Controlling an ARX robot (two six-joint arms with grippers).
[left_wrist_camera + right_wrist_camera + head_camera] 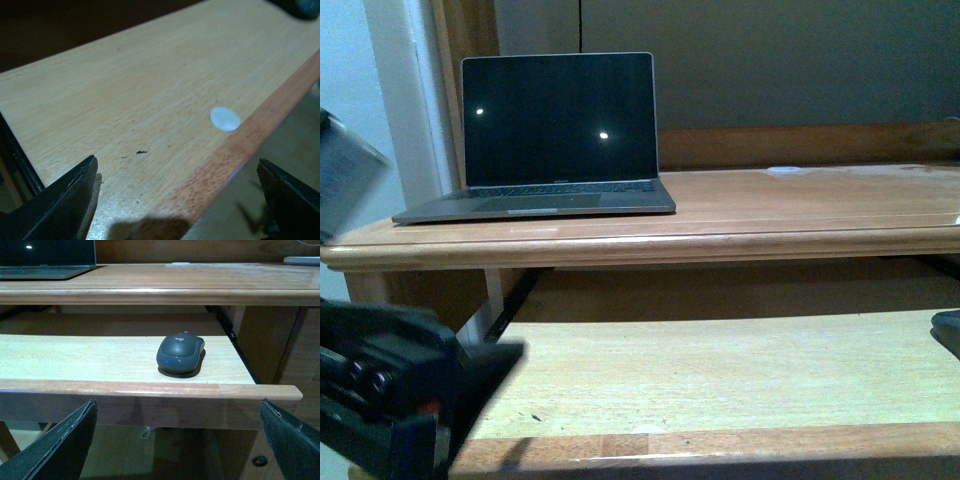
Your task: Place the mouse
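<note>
The mouse, dark grey-blue and dome-shaped, lies on the pale pull-out tray under the desk top, near the tray's right end. In the front view only its dark edge shows at the right border. My right gripper is open, in front of and below the tray's front lip, well short of the mouse and holding nothing. My left gripper is open and empty over the tray's front edge near its left end. The left arm fills the lower left of the front view.
An open laptop with a dark screen stands on the left of the wooden desk top. A small white round spot sits on the tray near its front lip. A dark slide rail runs along the tray's right side.
</note>
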